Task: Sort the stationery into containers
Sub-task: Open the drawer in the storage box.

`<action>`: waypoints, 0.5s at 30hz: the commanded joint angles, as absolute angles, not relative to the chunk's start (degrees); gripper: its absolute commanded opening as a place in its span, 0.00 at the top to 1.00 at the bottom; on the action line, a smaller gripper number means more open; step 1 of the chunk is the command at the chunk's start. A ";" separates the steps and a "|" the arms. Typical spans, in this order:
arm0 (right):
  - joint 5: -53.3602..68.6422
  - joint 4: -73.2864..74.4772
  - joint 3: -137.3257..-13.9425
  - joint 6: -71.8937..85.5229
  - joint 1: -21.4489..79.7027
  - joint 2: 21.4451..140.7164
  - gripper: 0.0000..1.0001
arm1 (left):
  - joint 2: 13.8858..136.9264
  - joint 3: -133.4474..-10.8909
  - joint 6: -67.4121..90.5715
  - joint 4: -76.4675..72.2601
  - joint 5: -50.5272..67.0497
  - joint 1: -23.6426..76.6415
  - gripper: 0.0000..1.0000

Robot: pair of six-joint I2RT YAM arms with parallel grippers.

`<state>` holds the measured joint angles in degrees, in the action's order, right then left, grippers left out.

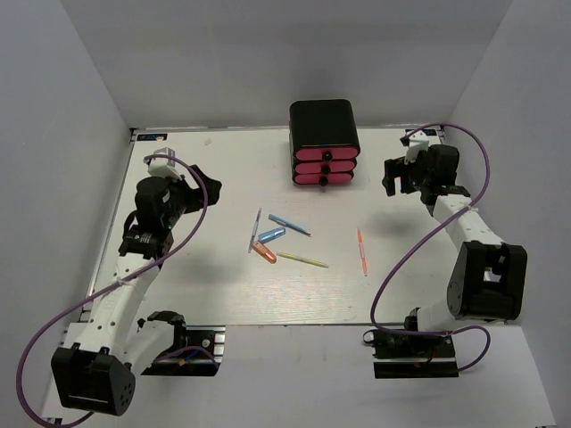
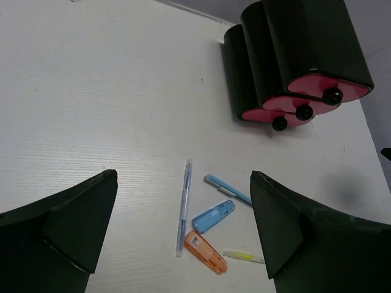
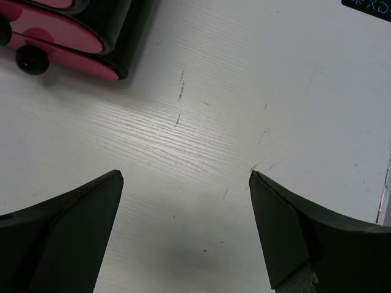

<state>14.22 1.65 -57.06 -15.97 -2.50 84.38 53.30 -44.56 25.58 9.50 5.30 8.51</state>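
Observation:
The black box (image 1: 324, 125) with three stacked pink drawers (image 1: 325, 166), all shut, stands at the back centre. The stationery lies mid-table: a thin grey-purple pen (image 1: 254, 230), a blue pen (image 1: 290, 225), a blue marker (image 1: 271, 235), an orange marker (image 1: 264, 252), a yellow-green pen (image 1: 302, 259) and, apart to the right, an orange pen (image 1: 362, 251). My left gripper (image 1: 203, 183) is open and empty, left of the pens. My right gripper (image 1: 393, 176) is open and empty, right of the box. The left wrist view shows the box (image 2: 293, 55), thin pen (image 2: 184, 206) and both markers (image 2: 213, 217) between my fingers (image 2: 85, 213).
White walls close in the table (image 1: 205, 294) on the left, back and right. Purple cables (image 1: 201, 209) loop from both arms. The right wrist view shows the box's lower corner (image 3: 122, 30), a black knob (image 3: 32, 59) and scuffed white tabletop (image 3: 201, 140).

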 commanded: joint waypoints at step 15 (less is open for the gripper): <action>25.67 8.37 -69.17 -20.13 -2.29 88.42 0.10 | 54.05 -43.69 26.63 7.56 11.77 8.61 0.01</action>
